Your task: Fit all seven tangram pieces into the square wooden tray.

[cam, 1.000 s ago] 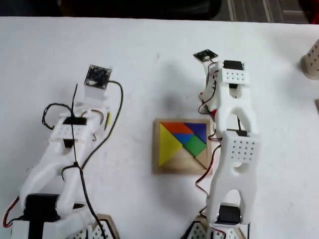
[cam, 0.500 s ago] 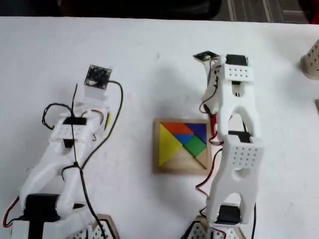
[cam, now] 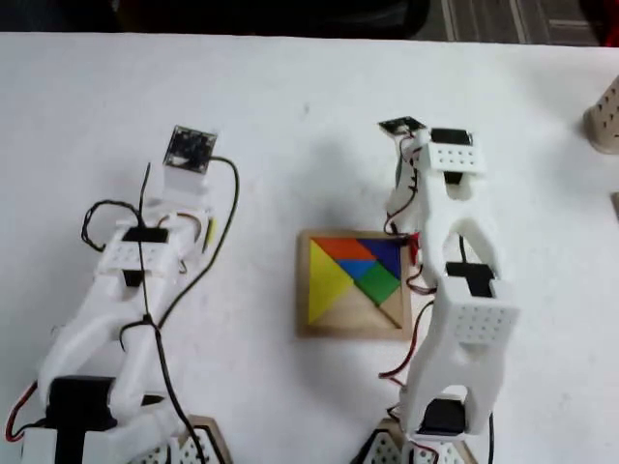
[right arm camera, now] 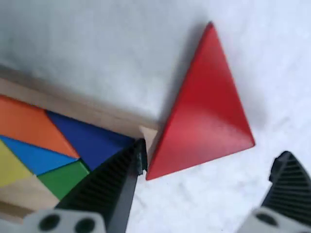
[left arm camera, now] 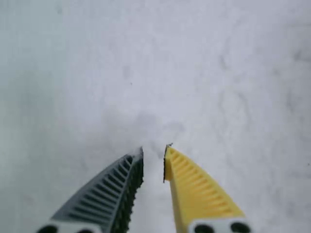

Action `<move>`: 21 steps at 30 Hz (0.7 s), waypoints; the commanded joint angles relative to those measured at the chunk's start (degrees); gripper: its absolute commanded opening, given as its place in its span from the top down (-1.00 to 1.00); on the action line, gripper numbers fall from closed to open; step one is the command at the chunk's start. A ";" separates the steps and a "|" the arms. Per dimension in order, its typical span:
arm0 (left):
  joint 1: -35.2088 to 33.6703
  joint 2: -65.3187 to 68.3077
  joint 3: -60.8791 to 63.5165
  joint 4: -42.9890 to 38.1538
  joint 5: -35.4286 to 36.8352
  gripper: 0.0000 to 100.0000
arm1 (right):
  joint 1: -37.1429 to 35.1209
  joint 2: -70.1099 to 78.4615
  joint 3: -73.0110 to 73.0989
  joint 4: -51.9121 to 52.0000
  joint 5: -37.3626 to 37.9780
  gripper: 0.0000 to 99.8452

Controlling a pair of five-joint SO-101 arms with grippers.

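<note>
The square wooden tray (cam: 303, 286) lies at mid-table and holds orange (cam: 340, 247), dark blue (cam: 387, 252), light blue, green (cam: 377, 283) and yellow (cam: 327, 283) pieces, with bare wood in its near part. A red triangle (right arm camera: 201, 111) lies flat on the table just outside the tray's corner (right arm camera: 147, 132), one point close against the rim. My right gripper (right arm camera: 211, 165) is open, its fingers straddling the triangle's nearer edge without touching it. The right arm (cam: 453, 159) stands over the tray's right side. My left gripper (left arm camera: 153, 158) is shut over bare table, holding nothing.
The left arm (cam: 135, 256) rests well left of the tray, with loose black cables (cam: 227, 208) around it. A beige perforated object (cam: 604, 121) stands at the far right edge. White tabletop stretches beyond and left of the tray.
The right arm's wrist shifted a little away from the base, then drew back and lowered beside the tray's right edge. The left arm and the tray's pieces have not moved.
</note>
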 commanded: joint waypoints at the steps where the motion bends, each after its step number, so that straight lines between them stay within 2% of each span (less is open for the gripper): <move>1: 0.13 -0.84 -0.44 -1.67 -0.53 0.78 | 1.54 -5.32 2.55 -6.37 -0.88 0.23; 9: 0.13 -0.84 -0.44 -1.67 -0.53 0.78 | 4.97 1.54 1.41 -10.95 -0.35 0.23; 13: 0.13 -0.84 -0.44 -1.67 -0.53 0.78 | 2.59 5.05 0.97 -8.40 3.78 0.23; 17: 0.13 -0.84 -0.44 -1.67 -0.53 0.78 | 0.75 3.82 0.35 -7.34 4.48 0.24; 21: 0.04 -0.84 -0.44 -1.67 -0.53 0.78 | -0.40 3.21 0.18 -7.52 7.21 0.41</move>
